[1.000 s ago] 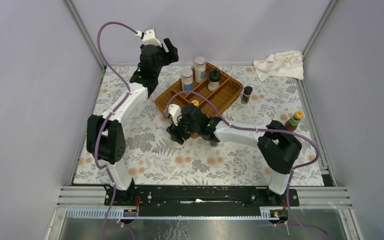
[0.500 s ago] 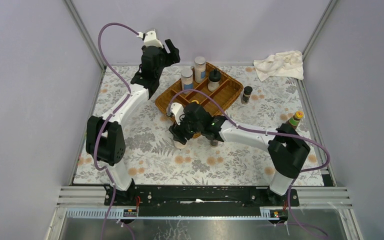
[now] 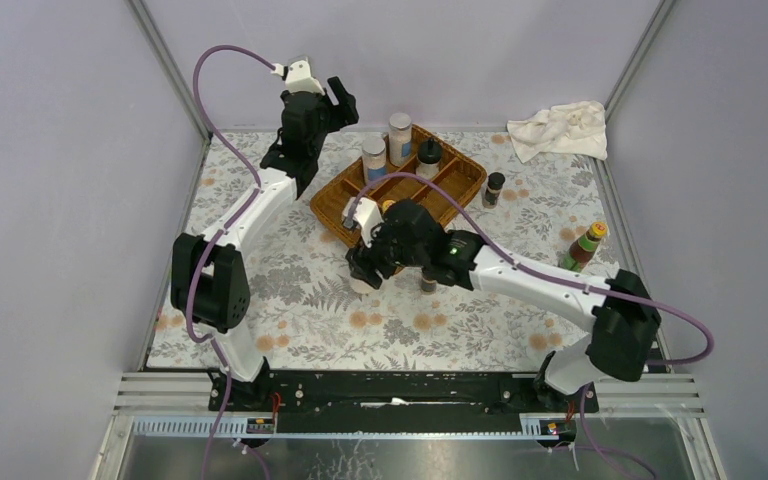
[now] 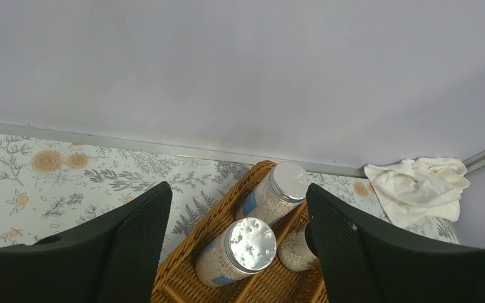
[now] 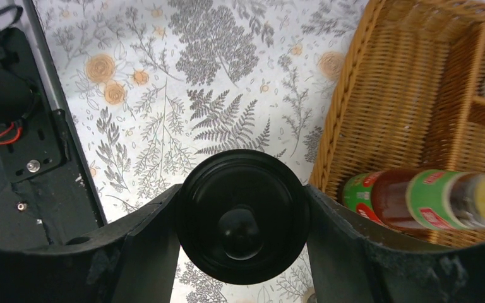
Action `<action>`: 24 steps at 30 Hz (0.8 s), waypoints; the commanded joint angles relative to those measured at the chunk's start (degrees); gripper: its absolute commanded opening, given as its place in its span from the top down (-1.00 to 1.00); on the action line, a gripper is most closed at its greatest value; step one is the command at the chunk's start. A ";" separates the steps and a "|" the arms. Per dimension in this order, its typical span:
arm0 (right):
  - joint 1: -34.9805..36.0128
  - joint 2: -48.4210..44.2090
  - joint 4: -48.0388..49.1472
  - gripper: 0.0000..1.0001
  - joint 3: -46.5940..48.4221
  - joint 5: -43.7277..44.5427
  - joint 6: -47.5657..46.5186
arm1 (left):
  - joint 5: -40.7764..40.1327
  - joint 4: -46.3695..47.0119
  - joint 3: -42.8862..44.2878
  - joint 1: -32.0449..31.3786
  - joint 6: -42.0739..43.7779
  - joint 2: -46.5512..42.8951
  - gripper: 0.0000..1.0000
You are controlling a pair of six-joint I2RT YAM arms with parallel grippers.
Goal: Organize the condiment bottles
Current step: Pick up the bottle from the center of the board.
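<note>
My right gripper is shut on a black-lidded jar, held over the mat just near-left of the wicker tray. Its pale body shows below the fingers. The tray holds two white blue-labelled shakers, a black-lidded jar and a red-labelled yellow-capped sauce bottle. My left gripper is open and empty, high above the tray's far-left corner, with the shakers below it. A second sauce bottle stands at the right. Dark spice jars stand right of the tray and beside my right arm.
A crumpled white cloth lies at the far right corner and shows in the left wrist view. The flower-printed mat covers the table. Grey walls close in the back and sides. The left arm's base is at the front left.
My right gripper has moved a little to the right with the jar, and its elbow has swung out to the right. The left arm has barely moved.
</note>
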 commanded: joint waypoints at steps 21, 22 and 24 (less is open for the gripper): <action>0.44 -22.68 -1.79 1.00 1.74 23.67 -5.11 | -1.48 2.43 -0.03 -0.40 0.26 -0.72 -0.64; 0.42 -22.47 -1.72 1.00 1.96 25.36 -5.49 | -1.43 2.43 -0.01 -0.49 0.20 -0.67 -0.64; 0.35 -21.64 -1.55 1.00 2.68 28.53 -5.97 | -1.37 2.43 -0.06 -0.52 0.07 -0.63 -0.64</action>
